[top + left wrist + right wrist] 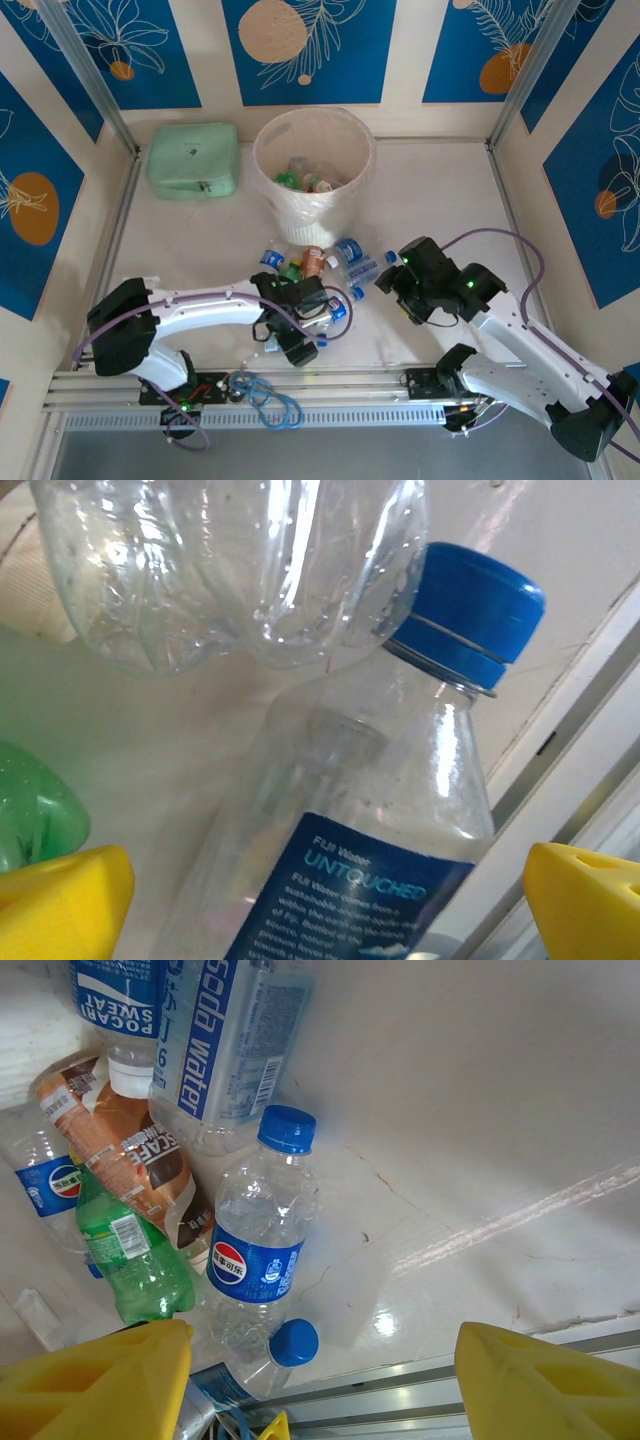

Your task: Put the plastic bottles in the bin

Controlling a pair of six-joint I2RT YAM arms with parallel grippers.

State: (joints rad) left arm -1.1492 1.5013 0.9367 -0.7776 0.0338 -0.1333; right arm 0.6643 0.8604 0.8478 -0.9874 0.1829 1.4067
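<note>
L gripper (pixel 325 890) is wide open, straddling a Fiji bottle (pixel 380 810) w/o touching it, so nothing is held.

Risks on the L side:
- A clear bottle (pixel 230 570), crumpled, overlaps the Fiji's cap (pixel 465 600) from 11 o'clock. Closing could drag or flick it away.
- The Fiji's thin wall may buckle and squirt out of the pads.
- A green bottle (pixel 30 815) sits just beside the L finger (pixel 60 900) at 9 o'clock and could snag.
- The rail (pixel 570 760) runs near at 3 o'clock. Prob. tight for the other finger, but the view is too close to be sure.

From above, the case (pixel 193 160) sits at 9 o'clock of the bin (pixel 330 215), well apart from the work and no obstacle. The bin already holds several bottles and stands at 12 o'clock of the pile (pixel 320 265), which lies at its foot. Its rim is tall, so a low carry could clip or tip it.

R gripper (pixel 320 1345) is part open and empty, at 3 o'clock of the pile. A Pepsi bottle (pixel 255 1250) lies ahead at 12. A small bottle (pixel 293 1342) lies between the fingers at 6, near the rail. Both arms crowd one pile, so they could knock each other or scatter bottles.
</note>
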